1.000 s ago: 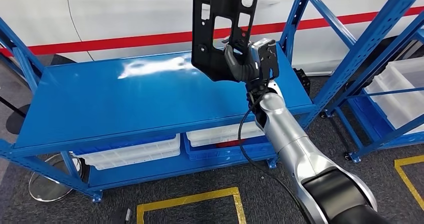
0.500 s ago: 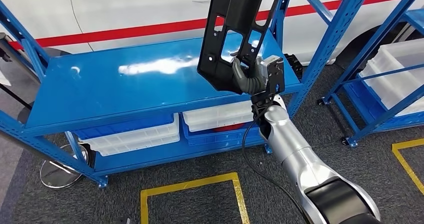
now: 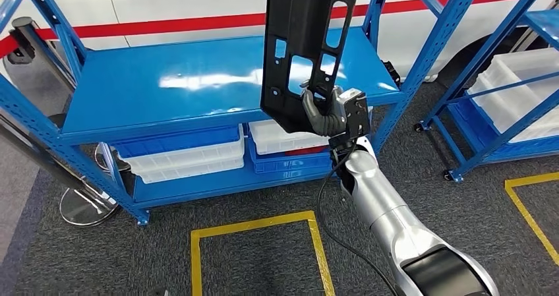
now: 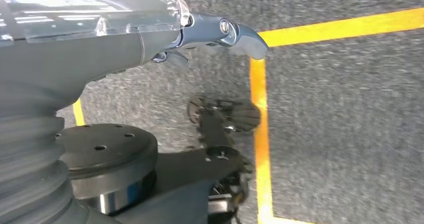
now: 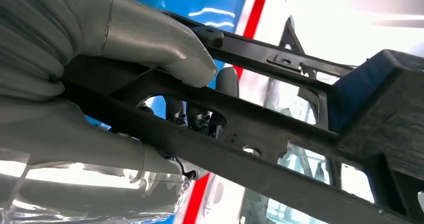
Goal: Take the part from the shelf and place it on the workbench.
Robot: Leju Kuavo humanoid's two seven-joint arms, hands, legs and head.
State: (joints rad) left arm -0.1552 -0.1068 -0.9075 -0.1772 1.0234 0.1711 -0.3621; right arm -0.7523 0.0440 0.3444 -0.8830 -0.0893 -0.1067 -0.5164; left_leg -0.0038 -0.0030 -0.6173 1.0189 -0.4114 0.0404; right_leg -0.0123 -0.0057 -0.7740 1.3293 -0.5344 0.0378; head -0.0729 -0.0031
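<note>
Right hand (image 3: 327, 113) clamped on the black part (image 3: 300, 52), held upright above the blue workbench (image 3: 165, 85) front edge. Tall and top-heavy: could tip or clip the edge if lowered crooked.

We see bright, even overhead light; white glare streaks the blue shelf top (image 3: 198, 78) toward its middle. Our left wrist view is motion-blurred, our right wrist background overexposed.

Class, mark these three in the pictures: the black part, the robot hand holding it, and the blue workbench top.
black part (image 3: 296, 39), head view, on its solid upper panel.
right robot hand (image 3: 329, 115), head view, on the fingers wrapped around the part.
blue workbench top (image 3: 171, 78), head view, on its bare surface.
</note>
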